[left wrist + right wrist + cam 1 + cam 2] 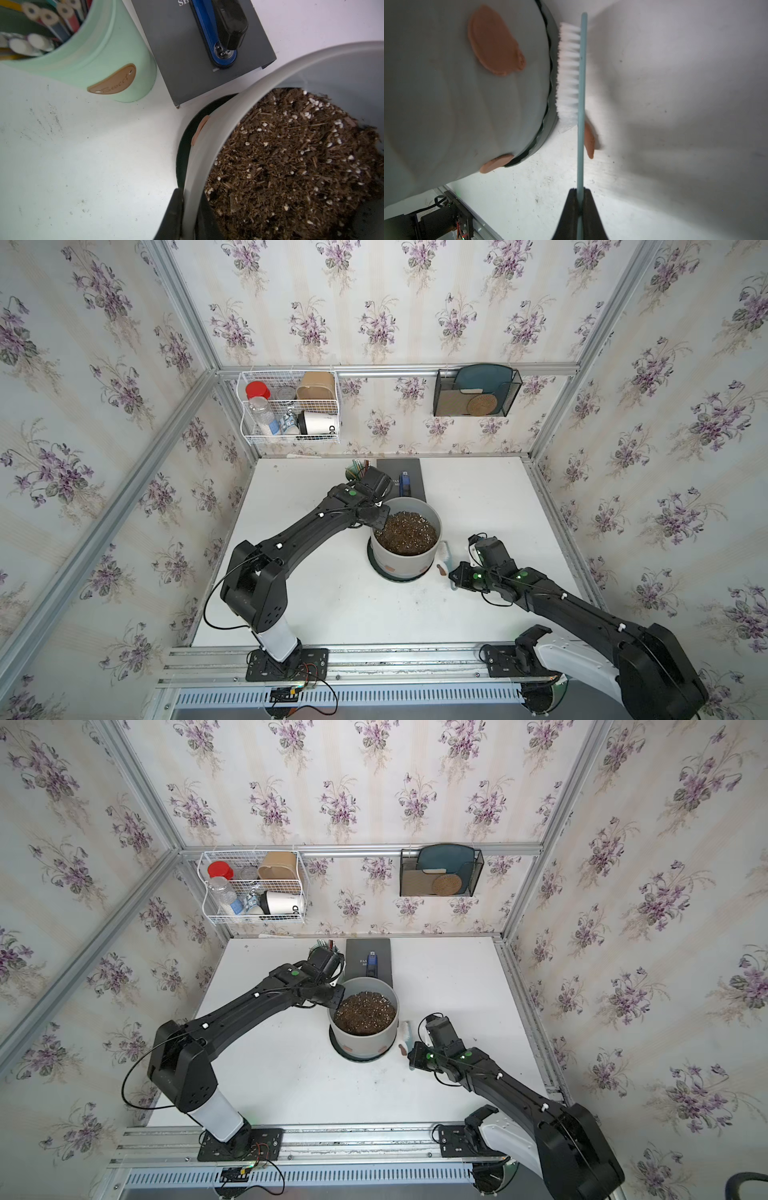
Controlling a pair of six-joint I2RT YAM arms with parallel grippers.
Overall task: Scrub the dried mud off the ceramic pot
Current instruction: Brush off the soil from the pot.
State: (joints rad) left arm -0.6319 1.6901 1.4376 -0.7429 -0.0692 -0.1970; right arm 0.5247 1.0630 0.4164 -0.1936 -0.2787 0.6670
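The ceramic pot (405,562) (365,1046) is light grey, full of dark soil, and stands on a black saucer (400,578) mid-table. My left gripper (380,520) (192,199) is shut on its far-left rim (228,116), one finger outside, one inside above the soil. Dried mud shows as reddish-brown patches on the wall (494,41) (496,164) (200,129). One flake (589,141) (440,569) lies on the table. My right gripper (454,578) (580,191) is shut on the teal handle of a brush (581,83) (444,553). Its white bristles touch the saucer's edge at the pot's right.
A mint-green pencil cup (116,68) (357,468) and a dark book (182,68) bearing a blue stapler (224,31) stand just behind the pot. A wire basket (291,406) and a black mesh holder (476,391) hang on the back wall.
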